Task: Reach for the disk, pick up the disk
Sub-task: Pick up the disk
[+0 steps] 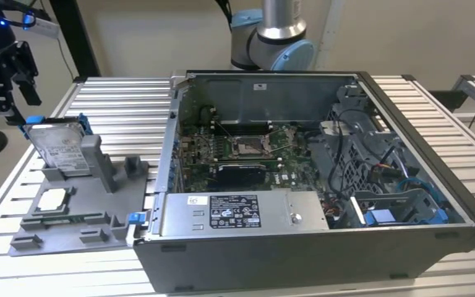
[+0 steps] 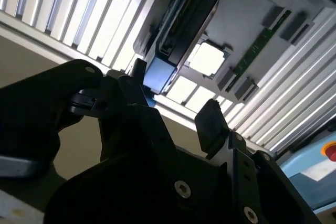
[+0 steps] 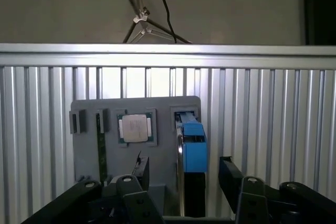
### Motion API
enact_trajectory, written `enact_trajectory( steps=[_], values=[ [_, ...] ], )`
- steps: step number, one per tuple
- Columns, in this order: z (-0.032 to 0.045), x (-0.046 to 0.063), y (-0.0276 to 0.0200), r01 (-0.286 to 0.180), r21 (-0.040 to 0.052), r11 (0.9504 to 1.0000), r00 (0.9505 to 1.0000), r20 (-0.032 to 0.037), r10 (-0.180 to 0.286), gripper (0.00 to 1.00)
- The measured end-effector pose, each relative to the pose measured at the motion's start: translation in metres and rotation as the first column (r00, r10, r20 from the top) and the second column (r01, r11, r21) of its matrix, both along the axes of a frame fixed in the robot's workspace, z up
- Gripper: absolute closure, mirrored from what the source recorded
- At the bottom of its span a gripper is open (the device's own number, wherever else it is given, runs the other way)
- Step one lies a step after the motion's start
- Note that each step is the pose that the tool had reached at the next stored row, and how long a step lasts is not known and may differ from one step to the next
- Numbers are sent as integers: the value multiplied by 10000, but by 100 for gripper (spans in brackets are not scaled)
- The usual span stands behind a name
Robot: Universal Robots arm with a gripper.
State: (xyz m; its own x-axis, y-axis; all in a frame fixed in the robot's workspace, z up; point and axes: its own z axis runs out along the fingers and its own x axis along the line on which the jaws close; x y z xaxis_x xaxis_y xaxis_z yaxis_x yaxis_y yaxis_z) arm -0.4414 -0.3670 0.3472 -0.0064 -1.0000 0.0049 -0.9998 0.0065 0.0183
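Your fingers (image 2: pixel 212 124) are apart, with nothing between the pads. In the exterior view they (image 1: pixel 27 74) hang above the disk (image 1: pixel 60 148), just off its top edge on the exterior view's left. No contact that you can see.

The disk stands on edge in a grey holder (image 1: pixel 97 185) on the slatted counter (image 1: pixel 122 99), label side facing out. In both wrist views you look down its thin edge. The blue bracket end (image 3: pixel 193 148) sits in line with the gap between the fingers (image 3: pixel 228 174), a bit nearer one finger than the other. The disk body (image 2: pixel 181 24) runs away beyond the fingertips.

A CPU chip (image 3: pixel 135 128) lies flat in the holder past the fingers, beside the disk slot, w/ a green RAM stick (image 3: pixel 100 150) on its far side. The open PC case (image 1: pixel 303 247) is well apart from the fingers, on the other side of the holder.
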Motion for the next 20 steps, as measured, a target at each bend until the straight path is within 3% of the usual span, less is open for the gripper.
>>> enact_trajectory(
  steps=[7, 20],
  values=[
    [-14, 1, 0, 0, 5, 10000, 10000, 5, 0, 0],
    [-150, 1, 0, 0, 4, 10000, 10000, 3, 0, 0]
  ],
)
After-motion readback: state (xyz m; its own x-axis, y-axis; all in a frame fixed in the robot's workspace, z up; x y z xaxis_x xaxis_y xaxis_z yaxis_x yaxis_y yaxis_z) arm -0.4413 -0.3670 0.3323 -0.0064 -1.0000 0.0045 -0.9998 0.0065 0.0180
